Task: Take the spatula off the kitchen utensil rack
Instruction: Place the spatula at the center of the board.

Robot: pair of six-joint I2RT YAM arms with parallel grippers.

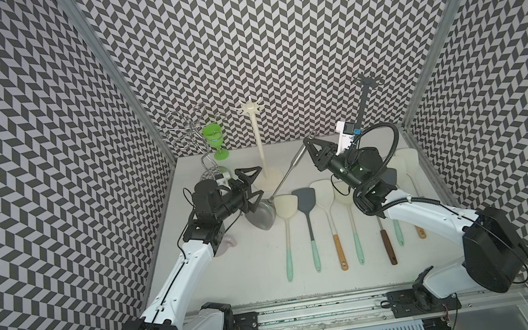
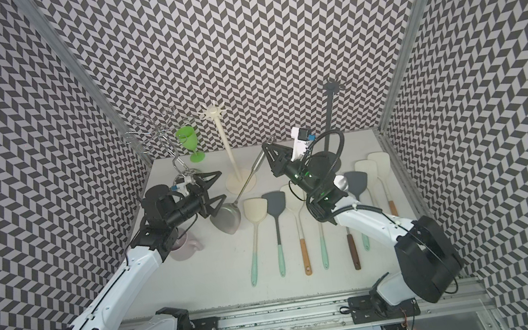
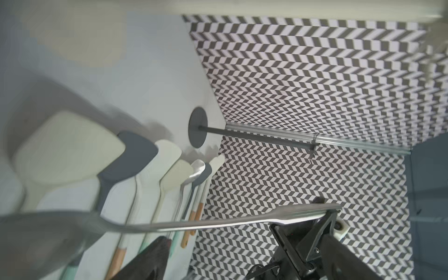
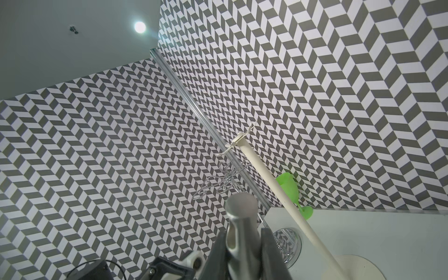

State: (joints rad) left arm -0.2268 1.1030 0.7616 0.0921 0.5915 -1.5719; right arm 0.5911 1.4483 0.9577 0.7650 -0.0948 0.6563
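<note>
Spatula [image 1: 284, 179], all steel, is off every rack and hangs tilted over the table [image 1: 252, 265] at centre: handle end high and far, blade low and near-left. Whether the blade rests on the table cannot be told. At far left stand a wire rack [image 1: 187, 127] and a green goblet [image 1: 213, 138], both well apart from the work; a pink mug [image 1: 226, 244] sits under the left arm. The left gripper [image 1: 260, 179] is spread wide and holds nothing, its lower finger just beside the blade. The cream rack [image 1: 261, 145] stands bare, its base close behind the shaft. The right gripper [image 1: 309, 142] is clamped on the handle end, as the right wrist view confirms. A row of spare spatulas [image 1: 306, 202] lies near right, and the dark rack [image 1: 362, 103] stands at far right. Hazards, as judged:

- An end grip on smooth steel leaves a long lever, so the spatula may pivot or slip.
- A swing left would strike the left finger.
- A push farther back would knock the cream rack.
- A careless drop would scatter the row.
</note>
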